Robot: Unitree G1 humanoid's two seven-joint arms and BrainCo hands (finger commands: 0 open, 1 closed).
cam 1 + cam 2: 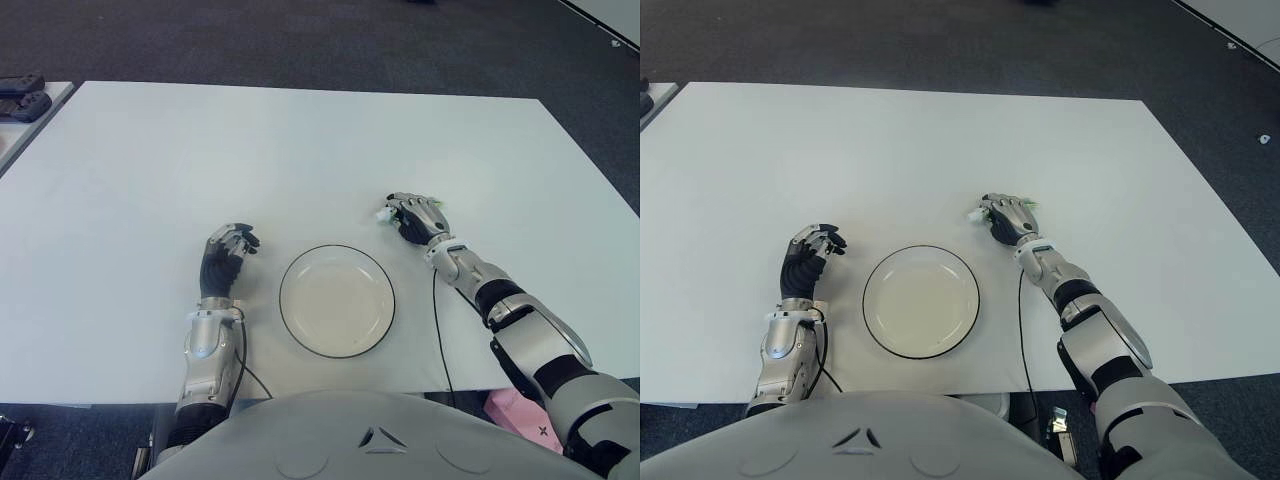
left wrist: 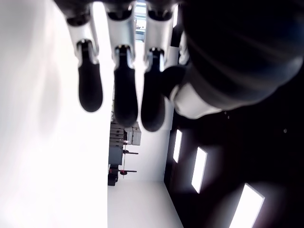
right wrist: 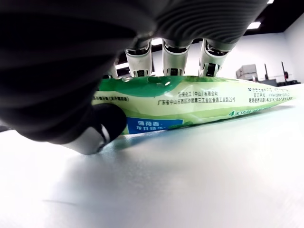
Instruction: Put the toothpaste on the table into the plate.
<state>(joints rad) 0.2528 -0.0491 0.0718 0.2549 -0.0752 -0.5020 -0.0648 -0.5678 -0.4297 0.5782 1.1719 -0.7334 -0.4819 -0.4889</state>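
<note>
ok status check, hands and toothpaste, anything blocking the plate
Right hand closed on toothpaste, tube low at the table. Left hand idle left of plate, holding nothing. Plate empty, path clear.

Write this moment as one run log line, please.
right hand: shut on toothpaste, low at table | plate: empty | left hand: idle, left of plate

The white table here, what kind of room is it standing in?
Probably an office or lab: a wide white table on dark grey carpet, with ceiling light panels and distant equipment in the left wrist view.
</note>
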